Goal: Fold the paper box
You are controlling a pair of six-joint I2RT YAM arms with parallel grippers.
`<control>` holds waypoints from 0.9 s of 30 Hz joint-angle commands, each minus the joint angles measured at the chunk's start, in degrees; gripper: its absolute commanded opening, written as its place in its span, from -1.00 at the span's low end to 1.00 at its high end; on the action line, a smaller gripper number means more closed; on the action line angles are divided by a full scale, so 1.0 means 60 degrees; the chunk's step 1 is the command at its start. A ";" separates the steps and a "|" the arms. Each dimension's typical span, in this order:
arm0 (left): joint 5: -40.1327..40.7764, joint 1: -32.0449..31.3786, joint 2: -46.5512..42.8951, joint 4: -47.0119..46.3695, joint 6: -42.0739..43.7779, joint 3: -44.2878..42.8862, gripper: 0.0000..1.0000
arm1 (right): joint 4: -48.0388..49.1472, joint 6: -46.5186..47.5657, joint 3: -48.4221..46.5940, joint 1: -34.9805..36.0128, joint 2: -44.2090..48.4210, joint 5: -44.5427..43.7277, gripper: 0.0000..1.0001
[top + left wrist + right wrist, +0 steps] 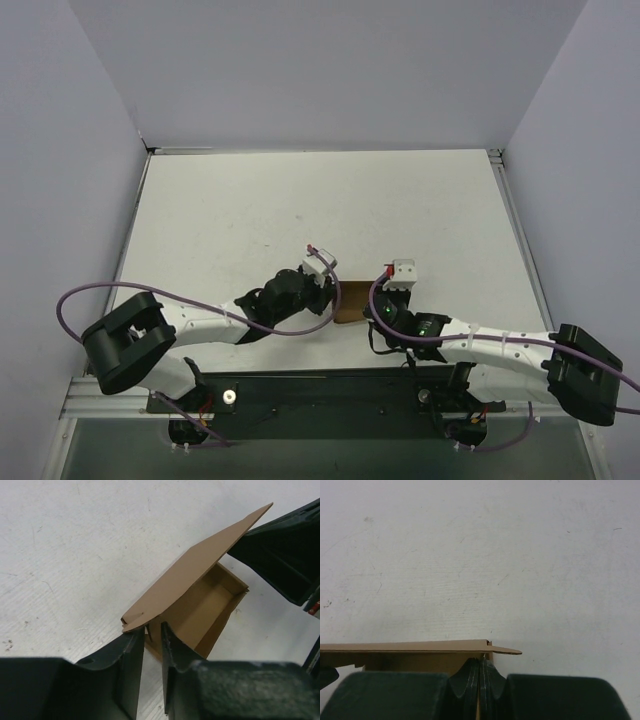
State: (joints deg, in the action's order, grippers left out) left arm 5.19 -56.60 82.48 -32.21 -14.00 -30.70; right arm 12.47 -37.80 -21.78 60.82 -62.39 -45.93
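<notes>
Black fingers of the left gripper (pixel 330 291) reach in from the left at the near middle of the white table (pixel 300 200), right against the left side of the paper box (pixel 352 300). In the left wrist view the left gripper (pixel 152 635) has its jaws a little apart, with bare table showing through the slit between them. The near corner of the box's raised flap sits just above the fingertips. A thin edge of card seems to stand at the mouth of the slit, though nothing looks pinched there.

The paper box (pixel 200 605) lies between the two grippers, close to the arm bases. Its body is an open brown tray with its walls up. One broad flap tilts over it, lifted high at the far right end, so the inside shows.

On the right, the right gripper (pixel 374 303) meets the box's other side. From its wrist camera the right gripper (pixel 481 664) is clenched, its pads pressed together on a thin upright wall of the box (pixel 420 647). The flap's edge runs level just above the fingers and ends in a small rounded tab on the right.
</notes>
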 commanded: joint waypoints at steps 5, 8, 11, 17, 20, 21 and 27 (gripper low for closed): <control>0.1082 -0.0162 -0.0533 0.1090 0.0648 -0.0260 -0.06 | -0.0305 -0.0877 -0.0984 0.0615 -0.0514 -0.0050 -1.00; 0.1156 -0.0016 -0.0709 0.1003 0.0736 -0.0041 -0.01 | -0.0321 -0.0892 -0.1101 0.0674 -0.0646 -0.0050 -1.00; 0.0908 0.0292 -0.0797 0.0900 0.0780 0.0121 -0.01 | -0.0350 -0.0878 -0.1160 0.0704 -0.0720 -0.0021 -1.00; 0.0206 0.0979 -0.0768 0.0402 0.0795 0.0414 -0.03 | -0.0364 -0.0877 -0.1219 0.0704 -0.0822 0.0053 -1.00; -0.0102 0.1273 -0.0695 0.0227 0.0868 0.0443 -0.04 | -0.0335 -0.0863 -0.1248 0.0704 -0.0881 0.0097 -1.00; -0.0147 0.1332 -0.0680 0.0139 0.0897 0.0458 -0.04 | -0.0306 -0.0863 -0.1248 0.0704 -0.0895 0.0140 -1.00; -0.0454 0.1625 -0.0797 -0.0124 0.1205 0.0531 -0.04 | -0.0320 -0.0805 -0.1336 0.0704 -0.1013 0.0214 -1.00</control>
State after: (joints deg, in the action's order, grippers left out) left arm 5.26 -48.07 78.85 -28.14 -8.84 -27.97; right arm 10.04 -42.00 -27.57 64.60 -67.68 -44.07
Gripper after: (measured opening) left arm 0.480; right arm 0.028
